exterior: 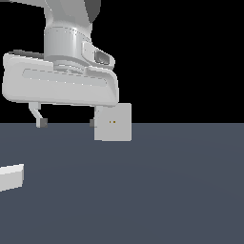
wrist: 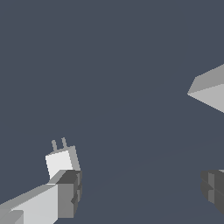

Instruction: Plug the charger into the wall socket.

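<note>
While the arm hangs low, its fingers [exterior: 44, 122] spread wide, released, charger [exterior: 11, 177] apart.

Charger [exterior: 10, 177]: off-white block, plain, no markings; two grey prongs seen in the wrist view.
Wall socket [exterior: 113, 122]: light-grey square plate, two tiny yellowish dots at centre.
Gripper [exterior: 67, 123]: pale grey-white body, dark grey finger pads [exterior: 43, 122].
Floor [exterior: 157, 190]: uniform slate blue-grey, no pattern.
Background [exterior: 190, 57]: solid black.
</note>
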`<state>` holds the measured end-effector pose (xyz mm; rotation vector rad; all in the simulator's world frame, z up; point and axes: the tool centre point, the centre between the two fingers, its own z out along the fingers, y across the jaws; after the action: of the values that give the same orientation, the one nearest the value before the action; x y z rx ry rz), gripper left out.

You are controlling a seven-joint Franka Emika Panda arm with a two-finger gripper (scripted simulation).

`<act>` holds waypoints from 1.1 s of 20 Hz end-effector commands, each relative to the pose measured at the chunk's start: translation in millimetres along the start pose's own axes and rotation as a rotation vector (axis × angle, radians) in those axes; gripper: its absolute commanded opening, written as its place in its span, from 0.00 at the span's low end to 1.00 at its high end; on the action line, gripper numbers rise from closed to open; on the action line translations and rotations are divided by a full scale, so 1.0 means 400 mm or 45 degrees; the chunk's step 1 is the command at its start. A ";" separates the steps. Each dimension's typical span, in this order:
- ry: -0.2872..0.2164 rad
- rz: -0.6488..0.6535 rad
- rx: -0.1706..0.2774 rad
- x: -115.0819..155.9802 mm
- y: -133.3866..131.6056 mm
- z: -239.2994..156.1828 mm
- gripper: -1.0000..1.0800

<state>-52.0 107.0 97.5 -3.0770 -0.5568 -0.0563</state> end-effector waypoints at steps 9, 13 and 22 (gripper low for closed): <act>0.064 -0.277 0.014 -0.047 -0.185 0.073 0.96; 0.072 -0.316 0.014 -0.057 -0.209 0.084 0.96; 0.072 -0.320 0.014 -0.059 -0.212 0.105 0.96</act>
<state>-102.2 178.9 58.7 -2.9650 -0.9320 -0.1422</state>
